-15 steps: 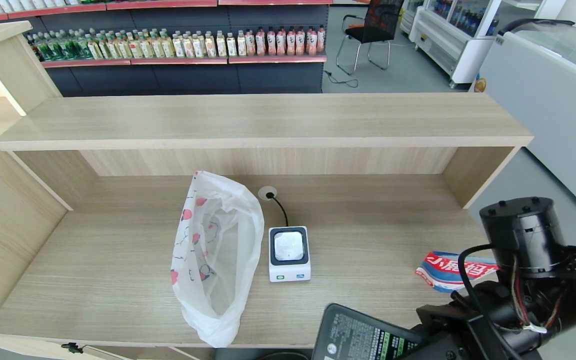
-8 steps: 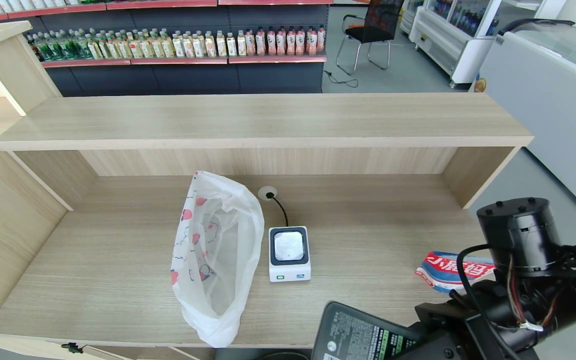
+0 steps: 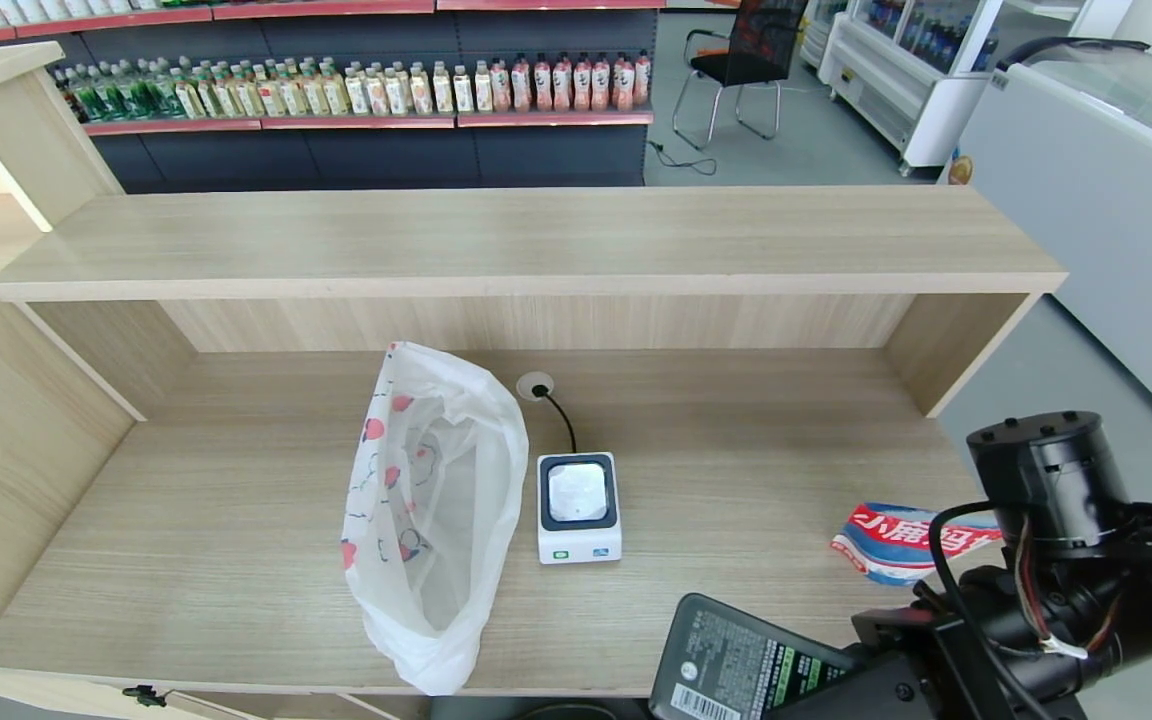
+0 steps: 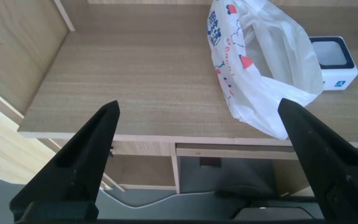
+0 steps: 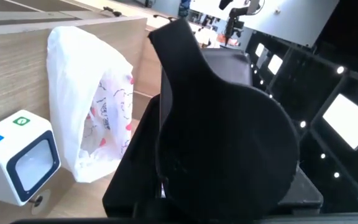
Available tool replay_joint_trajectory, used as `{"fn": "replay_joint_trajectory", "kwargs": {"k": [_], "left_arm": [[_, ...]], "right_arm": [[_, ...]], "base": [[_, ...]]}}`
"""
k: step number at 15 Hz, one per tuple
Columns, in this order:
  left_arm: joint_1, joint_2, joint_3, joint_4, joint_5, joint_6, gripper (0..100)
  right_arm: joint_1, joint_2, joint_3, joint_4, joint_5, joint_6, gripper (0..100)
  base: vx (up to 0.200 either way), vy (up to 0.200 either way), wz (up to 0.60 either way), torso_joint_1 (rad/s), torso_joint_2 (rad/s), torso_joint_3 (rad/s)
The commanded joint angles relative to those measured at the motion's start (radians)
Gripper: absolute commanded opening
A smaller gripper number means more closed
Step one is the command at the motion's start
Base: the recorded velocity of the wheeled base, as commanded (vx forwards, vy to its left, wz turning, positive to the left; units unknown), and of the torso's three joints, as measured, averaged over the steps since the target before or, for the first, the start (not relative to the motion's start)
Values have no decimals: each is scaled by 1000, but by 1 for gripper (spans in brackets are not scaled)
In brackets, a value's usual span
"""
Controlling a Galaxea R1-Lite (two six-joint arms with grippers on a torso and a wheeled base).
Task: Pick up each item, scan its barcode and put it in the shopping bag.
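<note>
Head view: scanner [image 3: 578, 505] separates shopping bag [image 3: 431, 510] from packet [image 3: 886, 540]; right hand [image 3: 841, 672] grips box [image 3: 736, 655].

Wooden counter [image 3: 536, 240], shelf of bottled drinks [image 3: 356, 92], black chair [image 3: 741, 62], white chest freezer [image 3: 1086, 190]

White cube scanner with dark window [image 5: 18, 163] on wooden counter [image 5: 11, 81]; white red-printed plastic bag [image 5: 89, 106] just beside scanner; black flat item [image 5: 191, 93] nearest camera.
</note>
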Motion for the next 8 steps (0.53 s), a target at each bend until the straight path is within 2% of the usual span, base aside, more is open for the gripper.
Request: {"fn": "replay_joint_trajectory", "kwargs": {"k": [1, 8], "left_arm": [[0, 0, 0, 0, 0, 0, 100], [0, 0, 0, 0, 0, 0, 100]], "right_arm": [[-6, 20, 0, -1, 0, -15, 0], [-9, 21, 3, 1, 0, -13, 0]], "base": [[0, 0, 0, 0, 0, 0], [0, 0, 0, 0, 0, 0]]}}
